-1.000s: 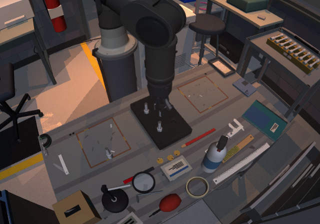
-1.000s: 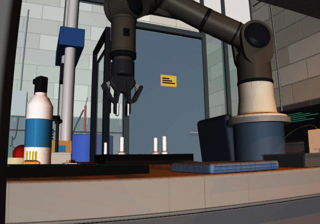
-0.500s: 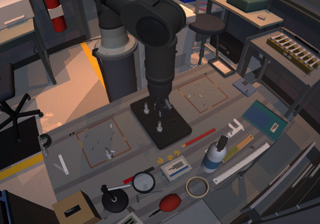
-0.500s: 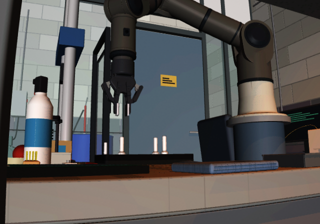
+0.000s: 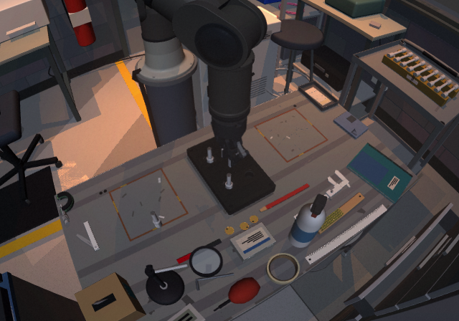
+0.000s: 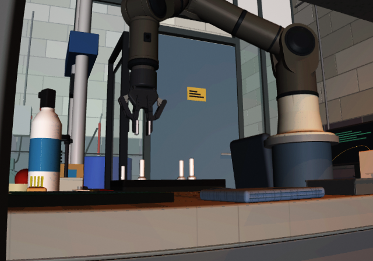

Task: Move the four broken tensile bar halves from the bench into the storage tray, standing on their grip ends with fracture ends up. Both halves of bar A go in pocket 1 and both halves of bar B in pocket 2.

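Note:
The black storage tray sits mid-bench with bar halves standing upright in it: one at its far left, one near its front, and a third partly hidden behind my fingers. From the second side camera, three halves stand on the tray, and a fourth white half shows to their left. That fourth half rests on the bench inside the left orange-outlined square. My gripper hangs well above the tray, partly closed and holding nothing.
Behind the tray rises the arm's pedestal. A second outlined square lies right of the tray. A red pencil, spray bottle, magnifier, tape roll and rulers crowd the near bench.

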You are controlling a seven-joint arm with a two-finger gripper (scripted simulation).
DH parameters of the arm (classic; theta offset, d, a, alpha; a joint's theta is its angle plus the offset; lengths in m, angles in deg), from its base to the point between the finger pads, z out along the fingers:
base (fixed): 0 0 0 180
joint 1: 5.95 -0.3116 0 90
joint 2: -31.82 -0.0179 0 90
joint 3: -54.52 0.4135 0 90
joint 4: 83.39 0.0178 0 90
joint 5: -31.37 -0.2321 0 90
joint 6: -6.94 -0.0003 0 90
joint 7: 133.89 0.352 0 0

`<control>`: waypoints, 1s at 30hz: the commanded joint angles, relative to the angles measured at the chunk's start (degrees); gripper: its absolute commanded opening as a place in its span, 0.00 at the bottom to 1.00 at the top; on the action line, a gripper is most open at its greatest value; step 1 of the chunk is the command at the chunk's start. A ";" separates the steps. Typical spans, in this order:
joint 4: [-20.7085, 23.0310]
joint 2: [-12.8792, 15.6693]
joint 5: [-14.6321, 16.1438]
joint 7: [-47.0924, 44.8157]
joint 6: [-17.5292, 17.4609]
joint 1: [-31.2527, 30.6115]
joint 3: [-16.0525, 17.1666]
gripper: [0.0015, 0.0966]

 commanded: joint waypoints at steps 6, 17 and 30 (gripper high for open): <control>0.27 -0.65 -0.47 -0.34 0.73 0.09 0.33 0.33; 2.12 -4.18 -4.18 -3.15 4.89 0.12 0.90 0.33; 1.57 -7.42 -18.68 -13.41 -1.67 -6.30 -15.37 0.33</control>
